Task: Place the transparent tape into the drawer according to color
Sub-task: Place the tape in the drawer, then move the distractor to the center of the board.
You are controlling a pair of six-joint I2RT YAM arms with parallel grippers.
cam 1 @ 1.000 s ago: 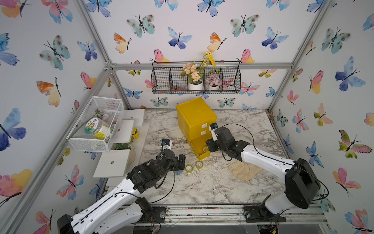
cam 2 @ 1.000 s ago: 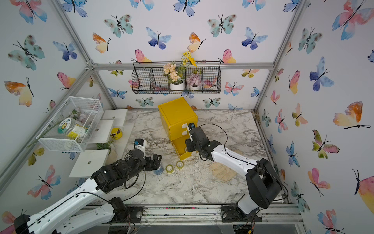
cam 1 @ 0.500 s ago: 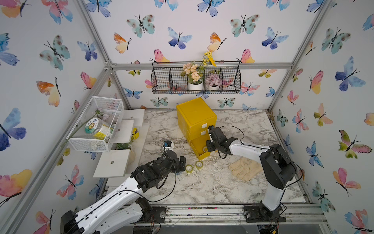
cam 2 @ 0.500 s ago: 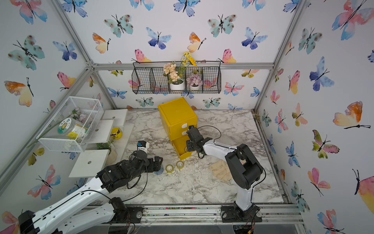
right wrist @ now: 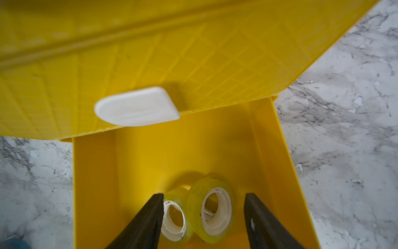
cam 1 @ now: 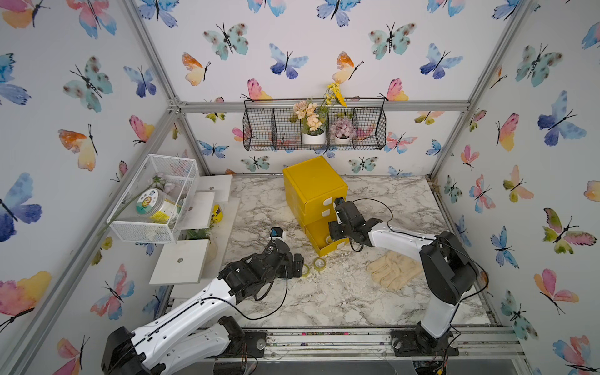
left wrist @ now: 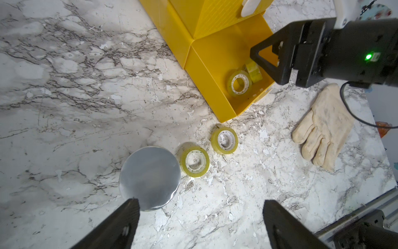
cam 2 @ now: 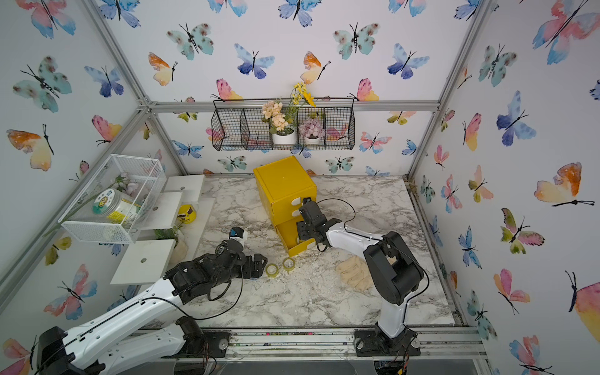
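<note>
I have the right tool (right wrist: pixel 203 196) over the bottom drawer (left wrist: pixel 204 86), which stands pulled out of the cabinet (cam 1: pixel 313 185) toward the front edge of the desk (left wrist: pixel 64 86). The jaws are apart and clamp nothing. A yellow-green roll (right wrist: pixel 195 202) stands on edge between the fingers, clear of one of them. A second roll (right wrist: pixel 175 195) leans beside it, next to the other finger; I cannot tell whether they touch. Both rolls sit at the drawer's front end.

My left tool (left wrist: pixel 201 202) hovers above the desk, jaws wide apart with nothing between them. A third roll (left wrist: pixel 204 170) and a fourth roll (left wrist: pixel 214 140), also yellow-green, lie flat just off the drawer's front corner, near each other but apart. The third is just beside a jar (left wrist: pixel 149 177) with a silvery lid. A glove (left wrist: pixel 323 129) lies toward the desk's right edge.
</note>
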